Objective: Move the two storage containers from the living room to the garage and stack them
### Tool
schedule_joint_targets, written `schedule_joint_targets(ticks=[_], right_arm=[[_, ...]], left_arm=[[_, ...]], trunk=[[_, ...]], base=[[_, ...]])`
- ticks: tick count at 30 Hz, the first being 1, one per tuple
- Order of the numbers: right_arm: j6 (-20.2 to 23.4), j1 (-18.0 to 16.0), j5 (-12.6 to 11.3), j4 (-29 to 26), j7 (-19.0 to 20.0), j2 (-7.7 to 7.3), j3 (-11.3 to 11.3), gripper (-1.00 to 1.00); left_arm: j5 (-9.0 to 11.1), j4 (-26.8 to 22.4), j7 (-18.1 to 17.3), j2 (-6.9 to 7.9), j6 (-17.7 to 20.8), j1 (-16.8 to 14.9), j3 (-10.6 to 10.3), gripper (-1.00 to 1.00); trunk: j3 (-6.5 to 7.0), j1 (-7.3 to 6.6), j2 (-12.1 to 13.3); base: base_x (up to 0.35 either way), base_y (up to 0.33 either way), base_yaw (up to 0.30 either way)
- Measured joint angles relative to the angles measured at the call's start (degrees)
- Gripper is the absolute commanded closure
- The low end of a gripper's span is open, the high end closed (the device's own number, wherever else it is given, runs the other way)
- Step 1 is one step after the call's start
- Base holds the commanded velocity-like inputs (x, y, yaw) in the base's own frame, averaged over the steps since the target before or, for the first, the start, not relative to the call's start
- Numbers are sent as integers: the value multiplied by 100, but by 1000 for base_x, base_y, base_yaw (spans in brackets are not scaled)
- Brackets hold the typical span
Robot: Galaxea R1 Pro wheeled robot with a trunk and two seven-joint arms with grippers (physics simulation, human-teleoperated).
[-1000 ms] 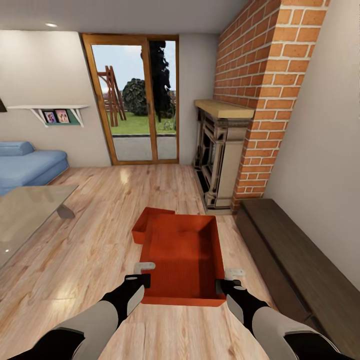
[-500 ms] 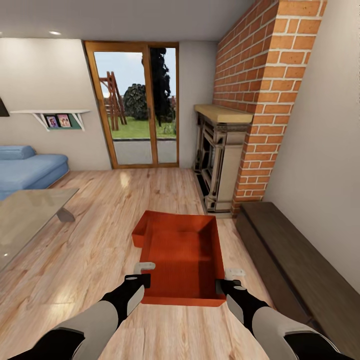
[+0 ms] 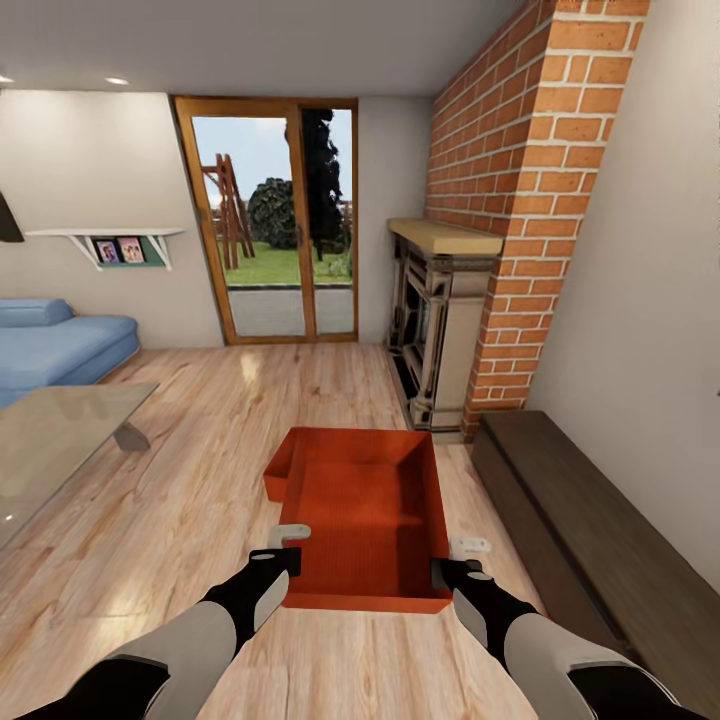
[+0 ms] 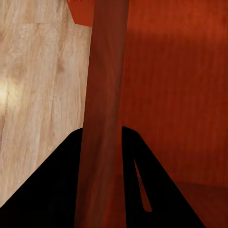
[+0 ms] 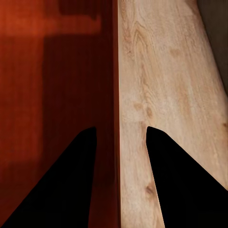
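Note:
I am in the living room, on light wood-plank flooring. One orange-red storage container hangs straight ahead between my two grippers. My left gripper is shut on its left wall, which stands between the black fingers in the left wrist view. My right gripper is on its right wall, with a strip of floor showing beside one finger. The second storage container pokes out at the far left from under the held one.
A long dark wooden bench runs along the right wall. The red-brick fireplace stands ahead on the right. A glass table and a blue sofa are on the left, and wood-framed glass doors straight ahead.
The whole room has slid downward and shrunk a little in the head view, so the camera has moved. The held container has stayed in place between my grippers.

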Motion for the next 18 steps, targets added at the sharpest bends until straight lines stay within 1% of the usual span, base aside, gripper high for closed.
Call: schedule_joint_targets(ticks=[18], right_arm=[[0, -1, -1, -1, 0, 0, 4, 100]], left_arm=[[4, 1, 0, 0, -5, 0, -1, 100]], trunk=[[165, 0, 0]], base=[[0, 0, 0]])
